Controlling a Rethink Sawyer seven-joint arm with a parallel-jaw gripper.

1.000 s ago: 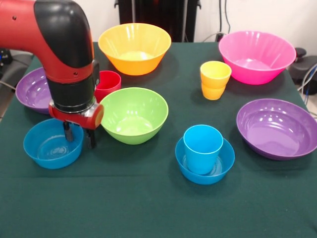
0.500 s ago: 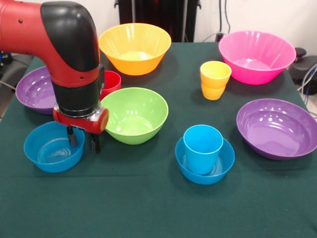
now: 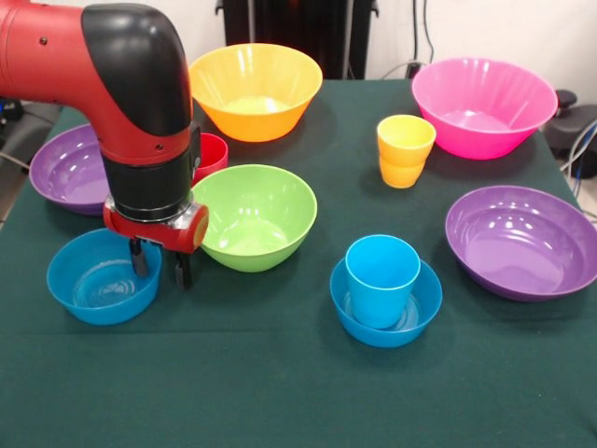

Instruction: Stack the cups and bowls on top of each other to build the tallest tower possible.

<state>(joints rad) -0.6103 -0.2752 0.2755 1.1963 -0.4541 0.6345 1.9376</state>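
Observation:
My gripper [image 3: 160, 266] hangs at the right rim of a small blue bowl [image 3: 93, 289] at the front left, one finger inside the wall and one outside, open. A blue cup [image 3: 382, 275] stands in a second small blue bowl [image 3: 422, 308] at front centre. Beside my wrist the red cup [image 3: 214, 154] shows only partly. The yellow-orange cup [image 3: 405, 149] stands alone right of centre. The lime green bowl [image 3: 254, 219] sits just right of my gripper. The tower is only the blue cup in its bowl.
An orange-yellow bowl [image 3: 254, 89] and a pink bowl [image 3: 483, 107] stand at the back. One purple bowl [image 3: 522, 243] lies at the right, another [image 3: 58, 168] at the left behind my arm. The dark green cloth [image 3: 280, 392] covers the table.
My arm has shifted a little to the right and toward the front. The small blue bowl under it has slid slightly the same way.

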